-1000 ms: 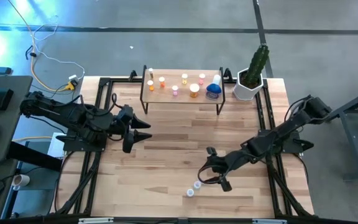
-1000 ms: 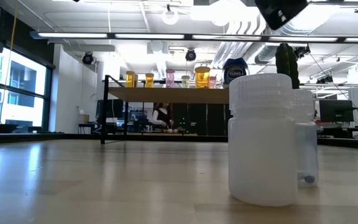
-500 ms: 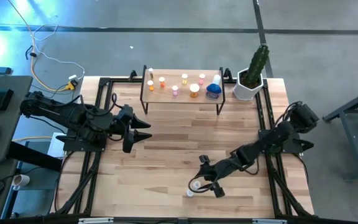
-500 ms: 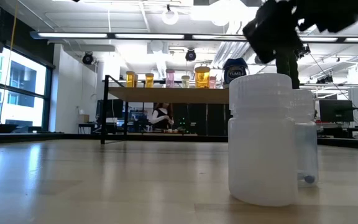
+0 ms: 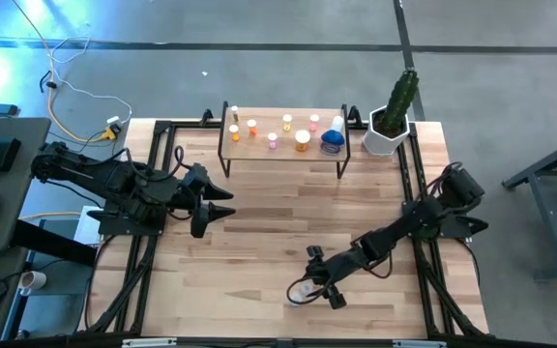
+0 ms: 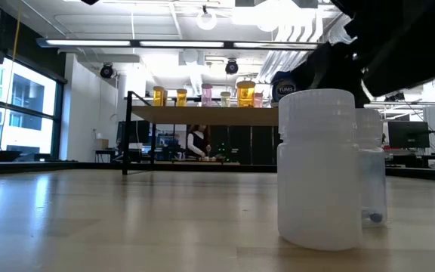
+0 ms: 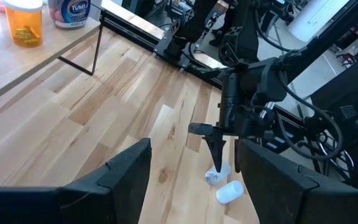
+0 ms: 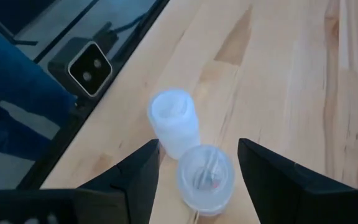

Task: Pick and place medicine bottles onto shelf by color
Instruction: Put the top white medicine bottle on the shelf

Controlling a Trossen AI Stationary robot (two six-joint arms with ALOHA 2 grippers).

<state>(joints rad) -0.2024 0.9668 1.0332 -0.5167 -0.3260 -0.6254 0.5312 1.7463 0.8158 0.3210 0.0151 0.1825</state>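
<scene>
**Right gripper poised over the last two white bottles**

High view. I have the right gripper (image 5: 309,287) low over the table's near edge, directly above two white bottles (image 5: 298,293) that it partly hides. The left gripper (image 5: 219,204) waits near the table's left side, fingers spread and empty. On the shelf (image 5: 283,148) at the far side I count about eight bottles plus one blue jar (image 5: 332,141); a potted cactus (image 5: 392,116) stands beside it.

Low view. Two white bottles stand one behind the other, the nearer bottle (image 6: 316,168) hiding most of the farther bottle (image 6: 371,181). The dark bulk above them looks to be the right arm. On the shelf (image 6: 202,114) I make out about six bottles and the jar.

Left wrist view. The right gripper (image 7: 218,147) points down at the pair (image 7: 222,184), fingers not closed on either.

Right wrist view. The open fingers straddle the nearer bottle (image 8: 205,178); the second (image 8: 174,122) stands touching or nearly touching it. I judge the good move is to descend centred on the nearer one, keeping the far finger from nudging its neighbour, then close gently.
</scene>
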